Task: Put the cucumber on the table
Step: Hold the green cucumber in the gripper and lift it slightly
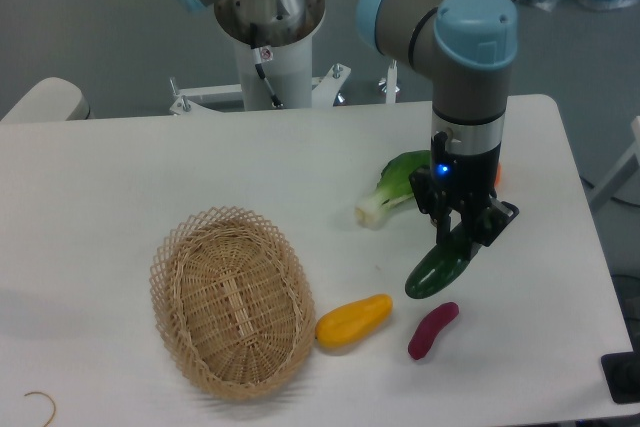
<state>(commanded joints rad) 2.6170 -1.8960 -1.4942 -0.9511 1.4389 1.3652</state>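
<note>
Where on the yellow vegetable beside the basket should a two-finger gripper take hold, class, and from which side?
Grip the yellow vegetable at its middle, coming straight down from above. It lies flat and long on the table, so the fingers likely close best across its narrow width, clear of the basket.

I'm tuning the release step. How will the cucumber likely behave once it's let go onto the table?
The cucumber, tilted in the hand, looks stiff, so it probably won't droop. Its glossy skin suggests slipperiness. Being round-bodied, it may roll on the table, perhaps toward the sweet potato.
</note>
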